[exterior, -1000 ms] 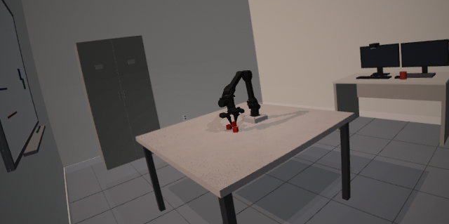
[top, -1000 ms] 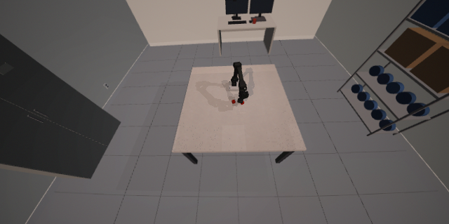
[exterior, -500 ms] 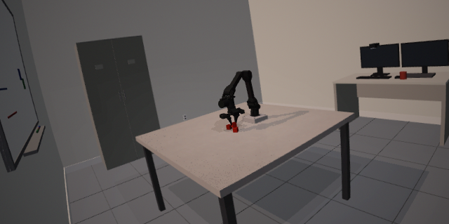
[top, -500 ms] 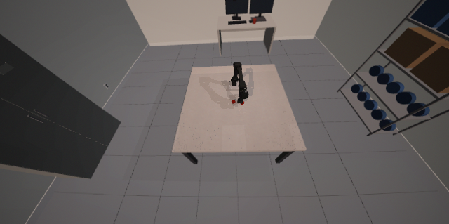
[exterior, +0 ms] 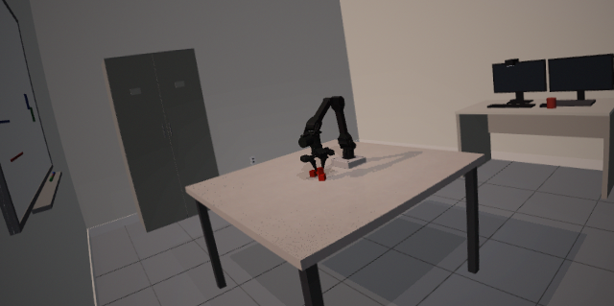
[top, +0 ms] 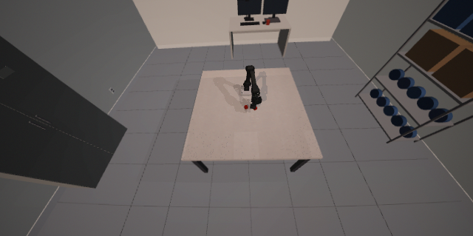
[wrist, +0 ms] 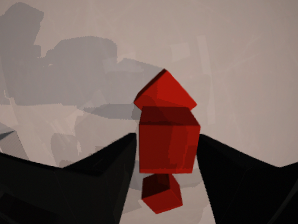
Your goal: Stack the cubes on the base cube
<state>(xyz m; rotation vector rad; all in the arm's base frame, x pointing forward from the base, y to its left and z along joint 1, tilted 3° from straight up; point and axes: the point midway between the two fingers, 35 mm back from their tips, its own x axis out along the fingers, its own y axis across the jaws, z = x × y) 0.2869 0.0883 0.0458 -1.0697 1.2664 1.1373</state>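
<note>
Peering through the wrist view, I've got the middle red cube (exterior: 319, 171) (wrist: 167, 147) between the fingers of my gripper (top: 253, 106) (exterior: 318, 169) (wrist: 166, 140), jaws partway spread, a sliver of daylight on the cube's left side of the picture, so no pinch there. Beyond it, partly covered, sits the far red cube (wrist: 165, 90), turned cornerwise; on the near side, the smaller-looking near red cube (wrist: 161, 195) peeks out. Whether the middle one rests on either, I can't tell. From outside, all three reds bunch tightly under the fingers, the middle one showing highest. The black arm (top: 251, 80) (exterior: 342, 121) bends over them from its pale base (exterior: 363, 161) on the table (top: 218, 136) (exterior: 312, 220). Farther out, there's the desk (top: 236, 27) (exterior: 542, 126) with a red mug (top: 267, 22) (exterior: 552, 103) against the pale wall.
</note>
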